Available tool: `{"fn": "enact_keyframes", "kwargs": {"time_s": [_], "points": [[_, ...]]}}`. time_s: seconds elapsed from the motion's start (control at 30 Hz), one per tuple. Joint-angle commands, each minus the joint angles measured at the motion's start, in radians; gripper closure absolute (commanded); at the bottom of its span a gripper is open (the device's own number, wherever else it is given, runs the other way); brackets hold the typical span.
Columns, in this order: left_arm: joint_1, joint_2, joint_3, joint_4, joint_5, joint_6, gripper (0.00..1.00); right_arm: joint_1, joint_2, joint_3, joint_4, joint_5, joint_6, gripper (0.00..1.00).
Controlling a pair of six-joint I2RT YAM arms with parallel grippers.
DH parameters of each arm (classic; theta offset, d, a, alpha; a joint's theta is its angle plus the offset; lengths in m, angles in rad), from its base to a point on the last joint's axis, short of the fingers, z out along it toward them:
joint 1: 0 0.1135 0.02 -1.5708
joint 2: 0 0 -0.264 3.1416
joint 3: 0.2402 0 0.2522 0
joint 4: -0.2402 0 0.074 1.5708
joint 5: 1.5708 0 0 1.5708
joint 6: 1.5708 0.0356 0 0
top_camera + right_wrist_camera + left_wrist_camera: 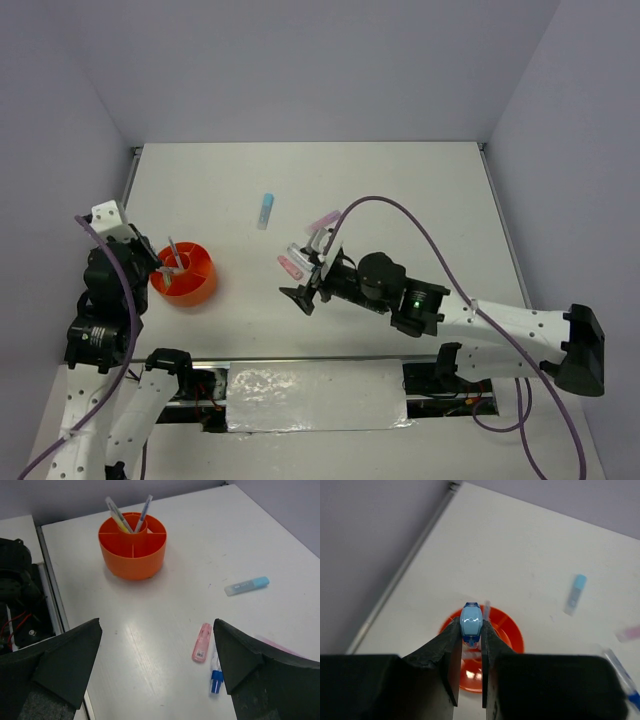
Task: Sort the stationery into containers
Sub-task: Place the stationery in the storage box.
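My left gripper (470,630) is shut on a short light blue capsule-like piece (471,617) and holds it over the orange cup (495,645). The cup (132,545) has a centre tube with pens (142,510) standing in it. My right gripper (156,630) is open and holds nothing; it hangs above the table to the right of the cup (184,273). Under its right finger lie a pink piece (201,642) and a clear blue-tipped pen (216,675). Farther off lies another light blue piece (246,586), also in the top view (265,210).
A second pink piece (325,218) lies beyond the right gripper (312,275). The table's raised left rim (131,180) runs close behind the cup. The arm bases and a foil-covered strip (315,395) line the near edge.
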Motion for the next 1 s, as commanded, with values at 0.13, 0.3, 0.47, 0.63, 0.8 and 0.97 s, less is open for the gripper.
{"fn": "enact_keyframes", "kwargs": {"time_s": [0.13,0.3,0.47,0.63,0.8,0.97], "points": [[0.009,0.071,-0.1,0.269,-0.218,0.225,0.9,0.001,-0.139,-0.106,-0.01,-0.065,-0.028,0.0],[0.081,0.115,-0.145,0.273,-0.145,0.179,0.91,0.0,-0.2,-0.143,-0.03,-0.054,-0.042,0.0],[0.196,0.105,-0.188,0.24,0.017,0.112,0.87,-0.002,-0.248,-0.163,-0.026,-0.074,-0.046,0.0],[0.227,0.118,-0.245,0.247,0.069,0.075,0.76,0.0,-0.268,-0.168,-0.03,-0.096,-0.046,0.0],[0.236,0.129,-0.243,0.231,0.086,0.058,0.74,-0.002,-0.268,-0.168,-0.035,-0.097,-0.048,0.0],[0.248,0.111,-0.246,0.227,0.084,0.05,0.67,0.0,-0.263,-0.166,-0.038,-0.103,-0.048,0.0]]}}
